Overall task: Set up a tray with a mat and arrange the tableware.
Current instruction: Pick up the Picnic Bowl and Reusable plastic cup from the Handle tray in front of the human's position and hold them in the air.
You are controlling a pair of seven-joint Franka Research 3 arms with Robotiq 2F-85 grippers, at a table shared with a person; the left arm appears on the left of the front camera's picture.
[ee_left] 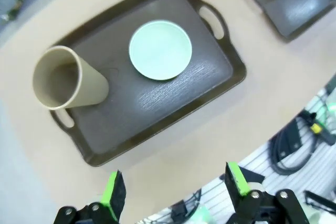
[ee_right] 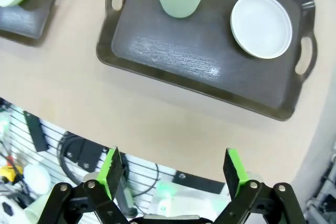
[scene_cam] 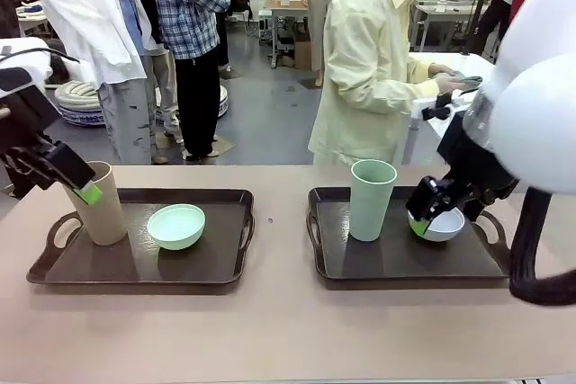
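**Worktop** point(scene_cam: 279, 321): tan surface carrying two dark brown trays with handles, side by side and apart.

**Left tray** point(scene_cam: 126, 263): holds two pieces.
- Tan tumbler point(scene_cam: 106, 213): upright at the tray's left end, just inside the handle.
- Mint green bowl point(scene_cam: 176, 226): upright near the middle, right of the tumbler and apart from it.

**Right tray** point(scene_cam: 405, 263): holds two pieces.
- Sage green tumbler point(scene_cam: 372, 200): upright in the left half.
- Pale blue-white bowl point(scene_cam: 448, 225): upright in the right half, apart from the tumbler.

**Left gripper** point(ee_left: 174, 170): fingers spread wide with nothing between them. It is raised above the robot-side edge of the worktop and looks down on the left tray. In the front view it overlaps the tan tumbler.

**Right gripper** point(ee_right: 172, 160): fingers spread wide and empty. It is raised above the robot-side edge, facing the right tray. In the front view it overlaps the pale bowl's left side.

**Person** point(scene_cam: 369, 69): in a pale yellow coat, standing at the far side behind the right tray.
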